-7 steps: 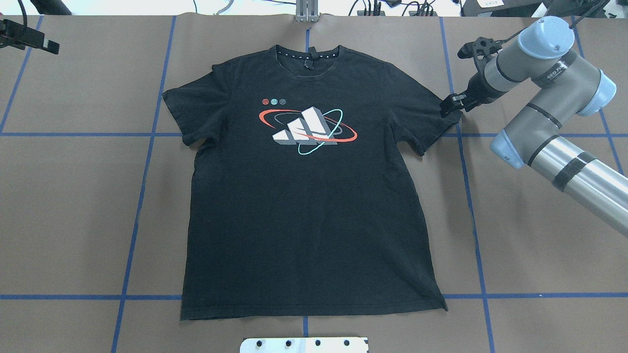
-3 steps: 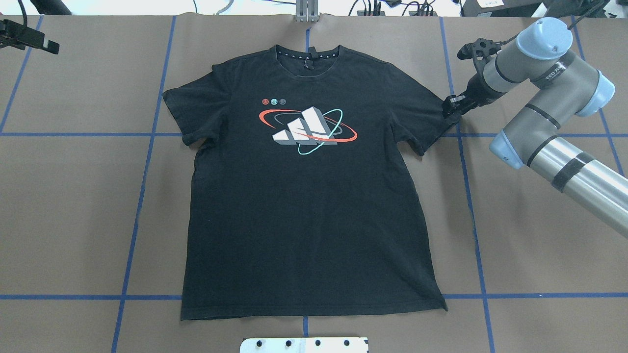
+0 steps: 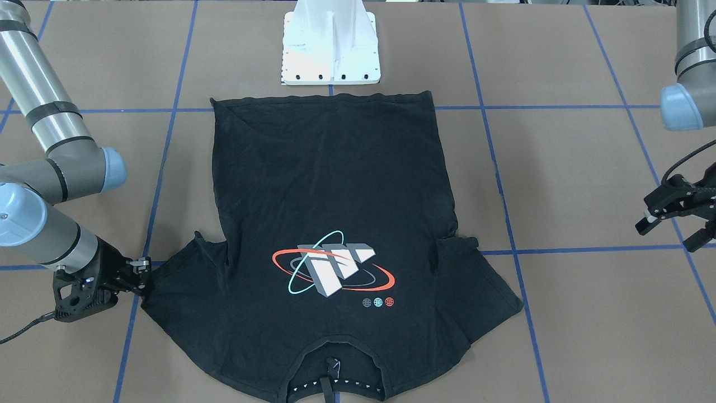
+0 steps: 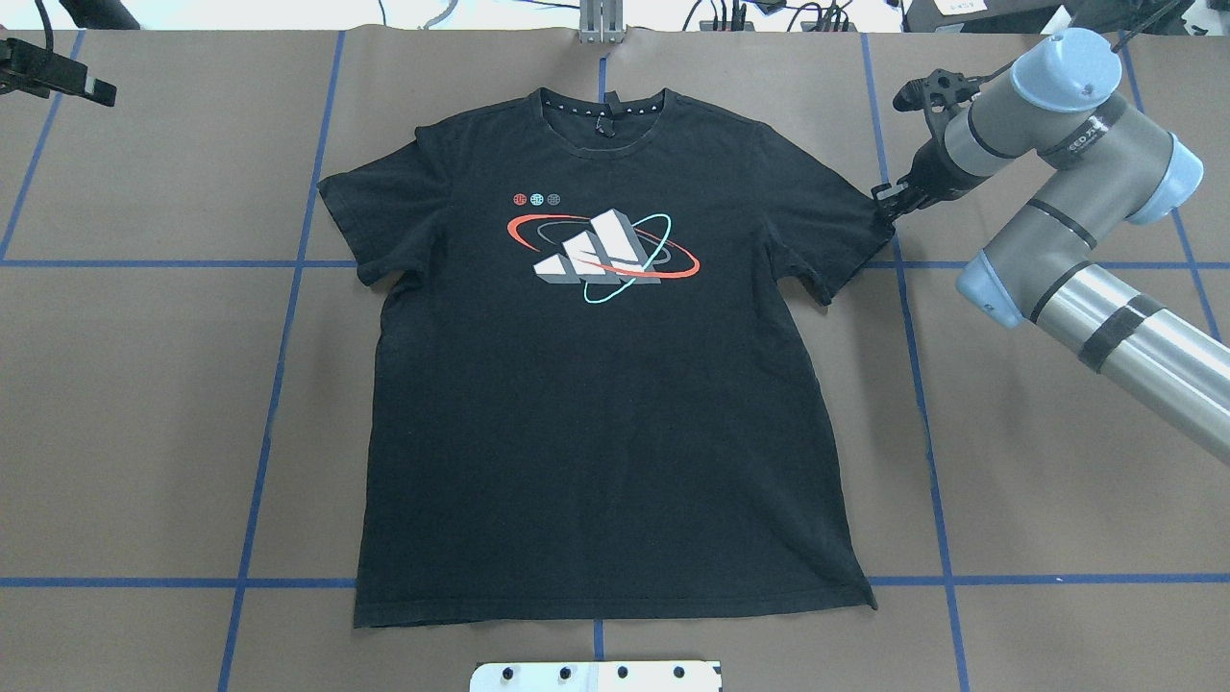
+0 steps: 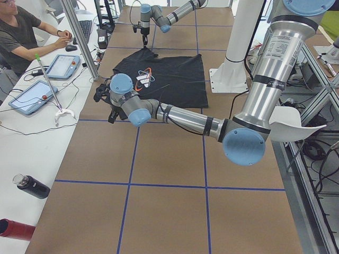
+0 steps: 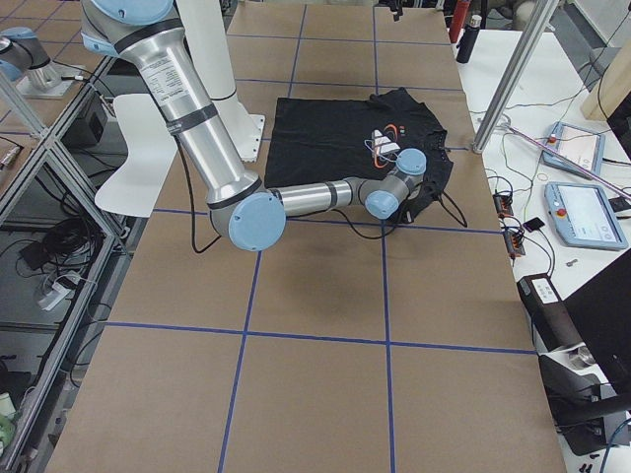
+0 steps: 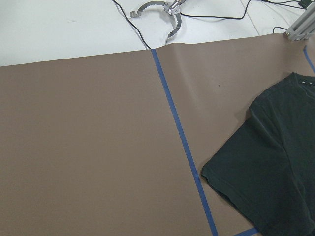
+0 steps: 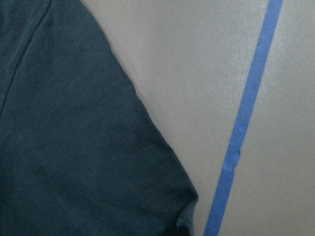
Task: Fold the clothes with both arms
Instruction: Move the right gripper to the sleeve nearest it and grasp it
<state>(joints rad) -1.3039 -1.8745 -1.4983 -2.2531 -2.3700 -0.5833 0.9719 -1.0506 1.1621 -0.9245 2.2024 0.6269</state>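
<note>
right claw (image 3: 145,271) at T-shirt (image 3: 330,184) sleeve, perhaps pinching; front view only: left claw (image 3: 667,234) spread

Blue tape lines (image 4: 276,384), tablet (image 5: 30,97), black bottle (image 5: 32,185)

The right arm (image 4: 1086,288) is stretched out low toward the T-shirt (image 4: 596,404). Its wrist is bent so that the right gripper (image 4: 882,205) is set against the tip of one sleeve. Its jaws are shut. The left arm (image 3: 691,56) is raised, and the left gripper (image 3: 668,230) is held well apart from the T-shirt, with its fingers (image 3: 644,224) spread wide.
</note>
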